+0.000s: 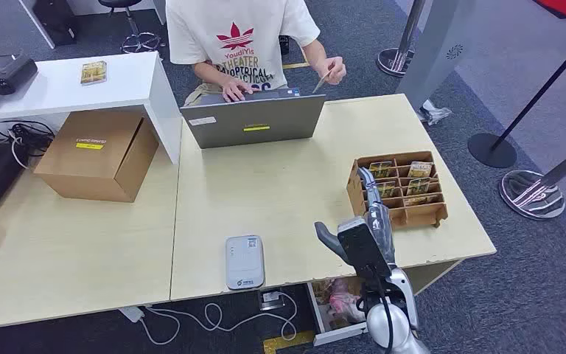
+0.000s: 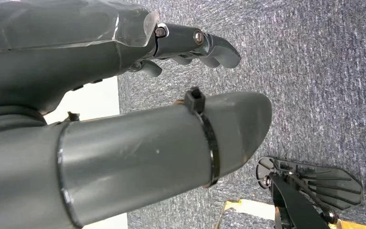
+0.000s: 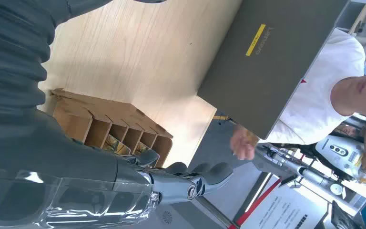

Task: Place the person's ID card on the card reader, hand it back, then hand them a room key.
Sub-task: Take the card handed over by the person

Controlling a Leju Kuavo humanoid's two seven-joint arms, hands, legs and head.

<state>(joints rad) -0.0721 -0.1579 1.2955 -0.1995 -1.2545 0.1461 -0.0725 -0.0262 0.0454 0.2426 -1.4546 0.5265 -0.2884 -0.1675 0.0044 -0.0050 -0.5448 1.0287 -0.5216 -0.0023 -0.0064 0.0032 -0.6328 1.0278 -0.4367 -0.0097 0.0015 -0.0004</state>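
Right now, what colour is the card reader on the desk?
White with grey edges, clearest in the head view.

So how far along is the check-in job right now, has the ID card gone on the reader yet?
Nothing looks done yet. The person across the desk holds a card in a raised hand, and the reader lies bare near the robot's edge of the desk. The right hand is raised by the key rack, holding nothing. The left hand hangs over carpet. All steps remain: taking the card, reading, returning, handing over a key.
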